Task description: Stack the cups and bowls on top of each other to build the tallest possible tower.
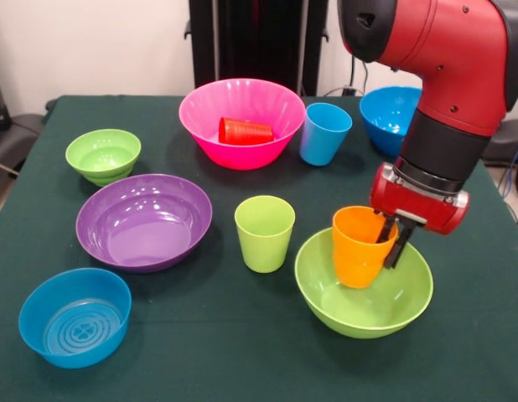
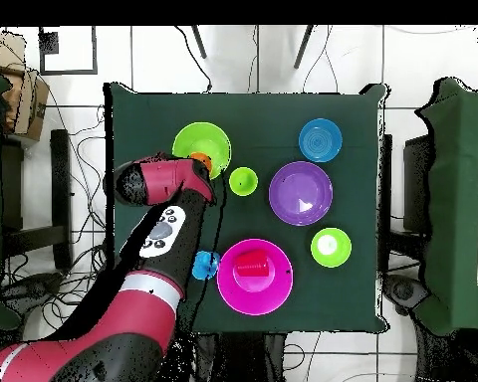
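Observation:
My gripper (image 1: 391, 239) is shut on the rim of the orange cup (image 1: 360, 245), one finger inside and one outside. The cup hangs slightly tilted, its base down inside the large lime green bowl (image 1: 360, 318) at the front right; I cannot tell if it touches the bottom. The red cup (image 1: 245, 131) lies on its side in the large pink bowl (image 1: 242, 155). The light blue cup (image 1: 324, 134) and the lime green cup (image 1: 264, 233) stand upright on the table. In the overhead view the arm hides the gripper over the lime green bowl (image 2: 193, 139).
The large purple bowl (image 1: 144, 219), the small lime green bowl (image 1: 103, 155) and the small blue ringed bowl (image 1: 75, 316) sit to the left. The large blue bowl (image 1: 389, 117) stands at the back right, behind my arm. The table has a dark green cloth (image 1: 209, 335).

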`<state>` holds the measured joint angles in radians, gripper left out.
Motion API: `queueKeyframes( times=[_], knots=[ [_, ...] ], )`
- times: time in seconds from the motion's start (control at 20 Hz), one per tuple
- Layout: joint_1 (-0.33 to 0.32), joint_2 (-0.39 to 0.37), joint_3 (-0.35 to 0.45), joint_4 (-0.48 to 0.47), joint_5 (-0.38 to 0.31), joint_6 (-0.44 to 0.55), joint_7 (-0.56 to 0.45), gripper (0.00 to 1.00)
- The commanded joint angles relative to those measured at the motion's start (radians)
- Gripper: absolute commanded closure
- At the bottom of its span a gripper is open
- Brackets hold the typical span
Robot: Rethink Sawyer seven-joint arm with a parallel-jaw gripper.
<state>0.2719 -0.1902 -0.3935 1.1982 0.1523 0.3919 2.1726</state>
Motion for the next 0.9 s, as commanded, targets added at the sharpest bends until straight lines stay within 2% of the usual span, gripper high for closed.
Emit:
queueKeyframes(
  times=[0.05,0.5,0.9],
  knots=[
    [0.023,0.050,0.030,0.032,0.049,-0.032,0.240,1.00],
    [0.038,0.075,0.006,0.007,0.095,-0.029,0.236,1.00],
    [0.020,0.067,0.036,0.024,0.106,-0.078,0.199,1.00]
  ],
)
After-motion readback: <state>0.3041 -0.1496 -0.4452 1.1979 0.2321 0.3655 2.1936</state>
